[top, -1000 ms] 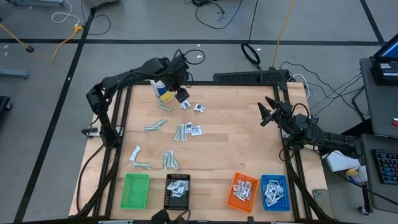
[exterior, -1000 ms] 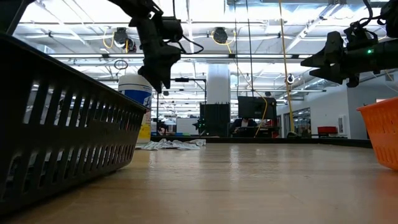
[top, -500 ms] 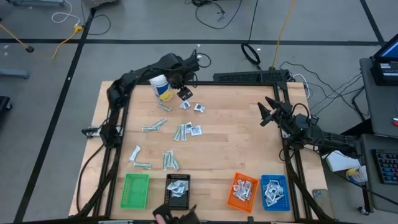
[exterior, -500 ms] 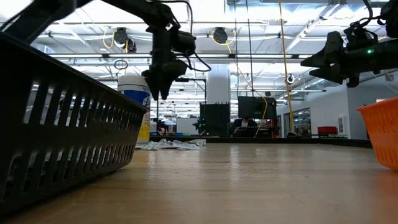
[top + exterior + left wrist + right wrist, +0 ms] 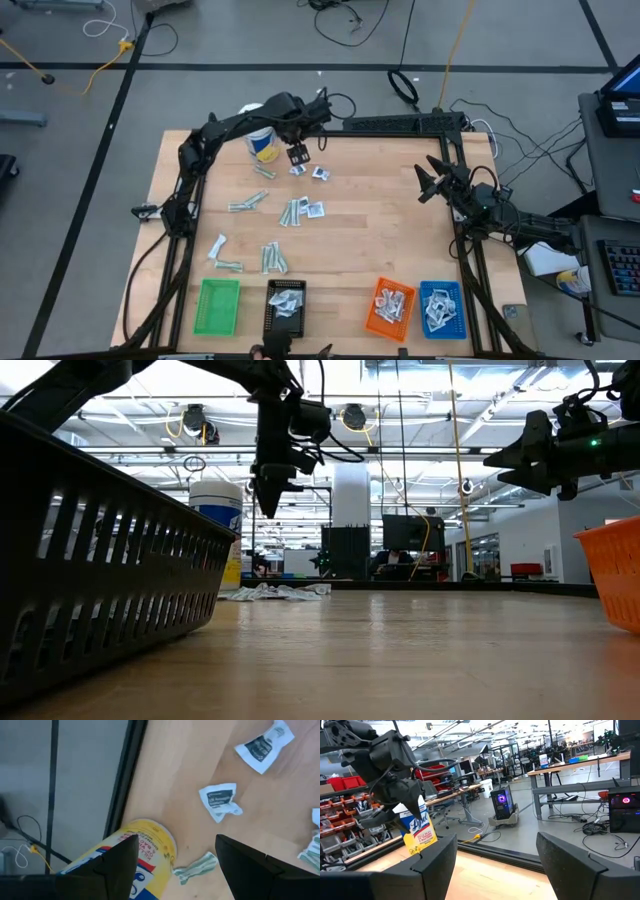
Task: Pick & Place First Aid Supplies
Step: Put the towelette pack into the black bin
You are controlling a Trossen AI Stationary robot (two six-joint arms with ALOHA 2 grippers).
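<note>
Left gripper (image 5: 297,155) open over packets (image 5: 300,210) I've yet to clear; some already fill trays (image 5: 442,290), many left.

bottle (image 5: 260,142): table's (image 5: 390,240) far edge, left of middle | packets (image 5: 290,212): scattered from beside bottle toward near edge, left half | four trays (image 5: 219,306): row along near edge, packets inside three | right half: bare except for two of the trays

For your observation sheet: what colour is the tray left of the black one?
Green; the high view shows it best.
</note>
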